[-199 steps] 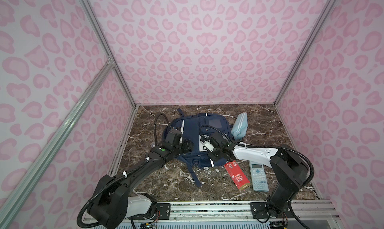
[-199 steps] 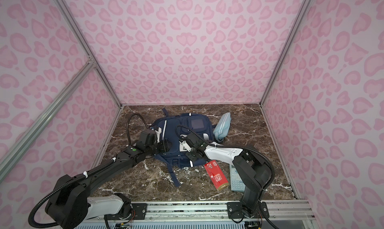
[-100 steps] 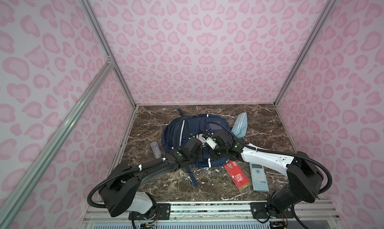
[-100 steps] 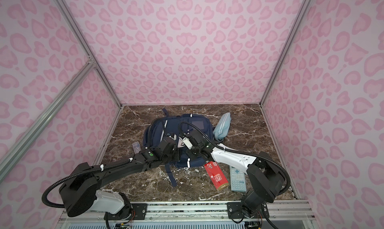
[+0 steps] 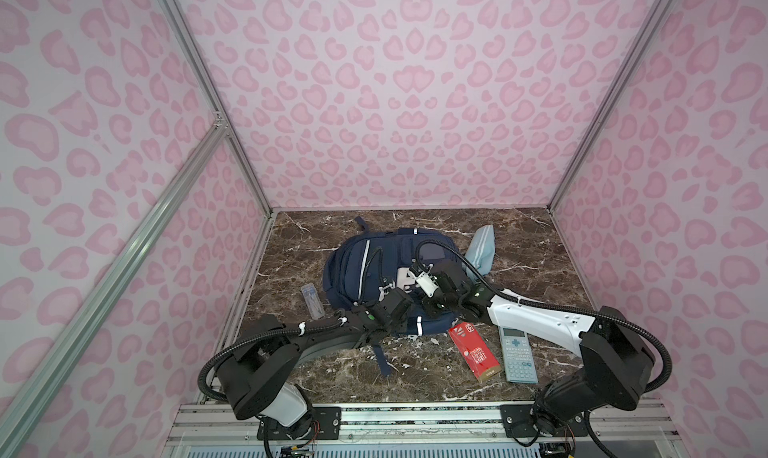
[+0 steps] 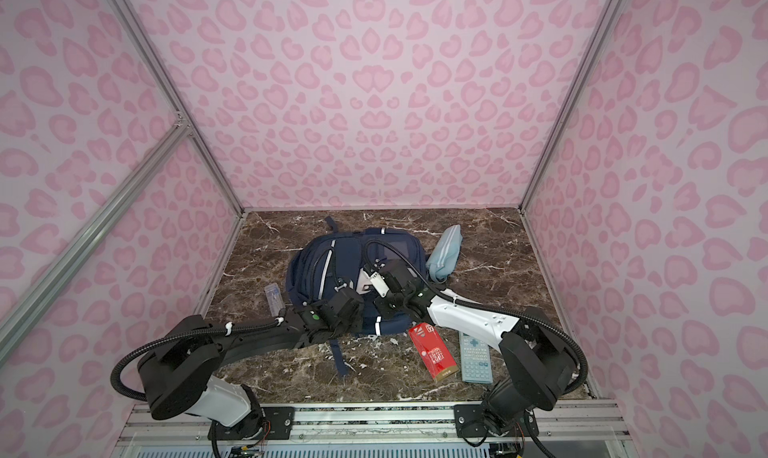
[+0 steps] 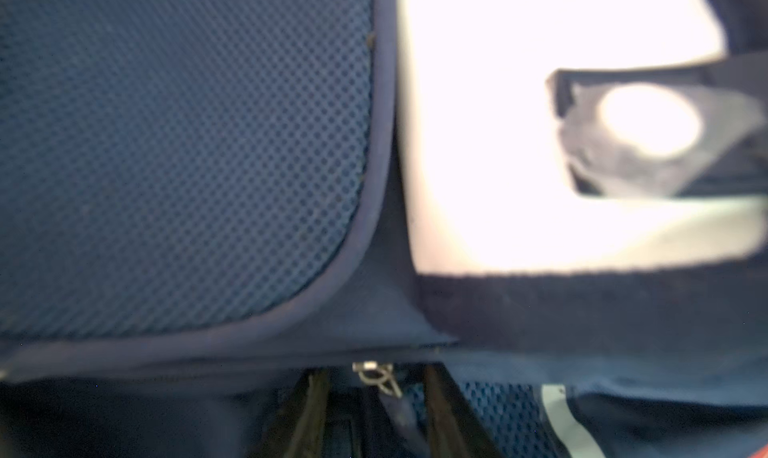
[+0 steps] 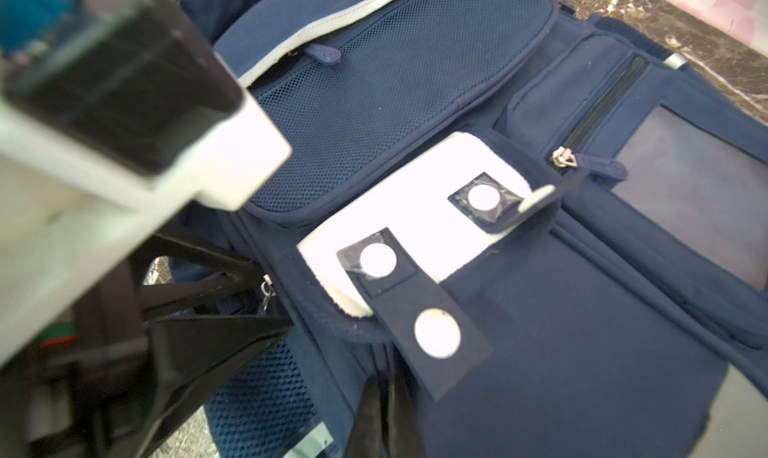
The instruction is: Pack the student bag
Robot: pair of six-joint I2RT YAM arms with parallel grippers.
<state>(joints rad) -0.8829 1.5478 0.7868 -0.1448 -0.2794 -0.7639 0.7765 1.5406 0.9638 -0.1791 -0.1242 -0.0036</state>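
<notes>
Lying front-up midway on the marble table (image 5: 291, 244), the student bag (image 5: 353, 264) runs lengthwise from left to right, one strap (image 5: 383, 362) trailing nearward. Both wrist views catch a zipper pull (image 7: 376, 379) between the parted fingers of the left gripper (image 7: 374, 389); both top views hide it under the arm. The right gripper (image 8: 382, 414) is pinched together against the navy front.

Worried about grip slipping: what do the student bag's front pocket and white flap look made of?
The student bag looks like matte woven navy fabric; its front pocket is open mesh, tiny holes showing. The white flap seems smooth, no weave visible, maybe coated fabric or vinyl.
</notes>
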